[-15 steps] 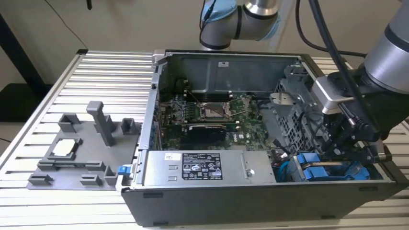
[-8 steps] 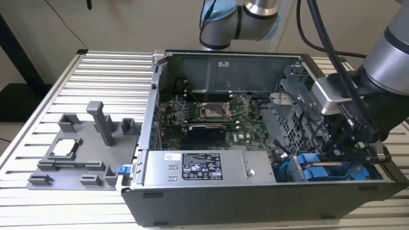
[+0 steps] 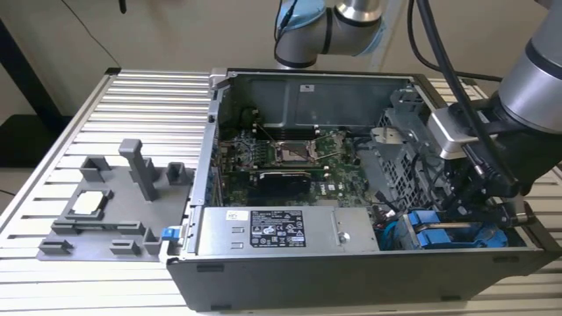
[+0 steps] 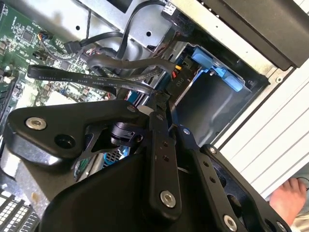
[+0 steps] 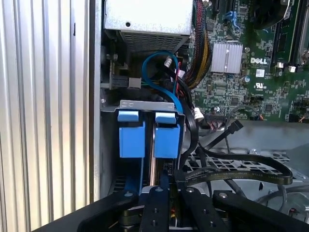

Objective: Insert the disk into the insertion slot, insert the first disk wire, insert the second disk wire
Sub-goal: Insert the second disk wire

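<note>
The arm is seen reaching down from two o'clock in the exterior view, wrist bent toward six. The gripper is pointed steeply downward, its black fingers drawn close together, almost touching.

2 carriers side by side in cage

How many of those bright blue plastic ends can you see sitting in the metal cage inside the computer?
2. In the first wrist view they stand side by side in the grey drive cage: one blue end nearer the case wall, the other nearer the motherboard. More may be hidden.
</note>
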Robot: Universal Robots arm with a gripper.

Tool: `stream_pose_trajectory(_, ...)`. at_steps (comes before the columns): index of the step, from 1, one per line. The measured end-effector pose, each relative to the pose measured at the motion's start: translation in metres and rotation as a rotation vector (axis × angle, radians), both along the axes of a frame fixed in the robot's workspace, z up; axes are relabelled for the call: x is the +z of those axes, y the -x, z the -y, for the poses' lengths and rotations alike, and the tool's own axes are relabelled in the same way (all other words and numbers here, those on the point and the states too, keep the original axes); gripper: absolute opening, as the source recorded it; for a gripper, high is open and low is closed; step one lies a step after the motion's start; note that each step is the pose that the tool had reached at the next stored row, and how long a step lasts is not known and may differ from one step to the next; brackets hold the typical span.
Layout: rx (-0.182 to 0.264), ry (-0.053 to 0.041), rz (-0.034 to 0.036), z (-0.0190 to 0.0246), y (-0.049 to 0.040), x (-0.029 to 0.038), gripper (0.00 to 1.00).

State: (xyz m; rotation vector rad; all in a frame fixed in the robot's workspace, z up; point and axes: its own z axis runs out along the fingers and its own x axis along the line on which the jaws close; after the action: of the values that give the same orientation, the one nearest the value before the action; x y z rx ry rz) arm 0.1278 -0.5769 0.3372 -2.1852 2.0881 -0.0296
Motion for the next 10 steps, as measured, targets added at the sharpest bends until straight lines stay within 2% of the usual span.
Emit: stream_pose_trajectory(10,-0.001,-0.0004,-0.0001,0.0000,0.0000,-0.0007,0.17)
